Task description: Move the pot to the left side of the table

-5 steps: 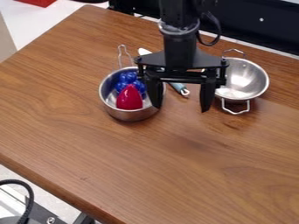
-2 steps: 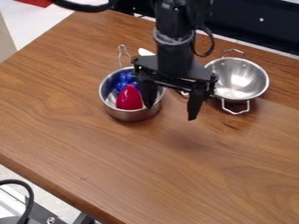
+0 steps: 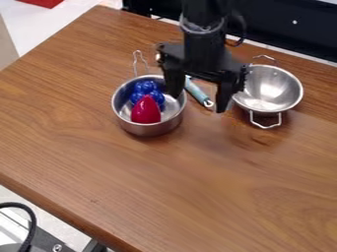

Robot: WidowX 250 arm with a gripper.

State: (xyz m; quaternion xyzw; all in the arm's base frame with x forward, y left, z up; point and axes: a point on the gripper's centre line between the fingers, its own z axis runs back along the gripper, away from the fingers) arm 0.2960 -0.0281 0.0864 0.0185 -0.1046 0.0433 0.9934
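We cannot see all of the arm, since it is cut off by the top edge of the view, and the claw (image 3: 197,104) covers part of what lies behind it. The utensil with the teal handle (image 3: 196,91) is partly hidden there, so we cannot make out its full shape. One finger overlaps the right rim of the pot (image 3: 146,129), and we cannot tell whether it touches the metal or hangs above it. The bench (image 3: 164,197) runs out of view at the right and bottom, and the red object (image 3: 43,2) at the upper left is cut off too. In the pot we make out a bunch of blue balls (image 3: 146,92) and a red pointed piece (image 3: 146,110), but we are unsure what they are.

Compared with the frame just before, the claw has shifted up in the view, towards the far edge of the bench, and more of the teal handle shows below it. The pot stays where it was, left of the claw in the view, upright on the bench with its wire handle (image 3: 136,61) towards the far edge. The two-handled metal bowl (image 3: 270,91) has not moved either and sits to the right. We see the claw released, its fingers spread apart with nothing gripped between them.
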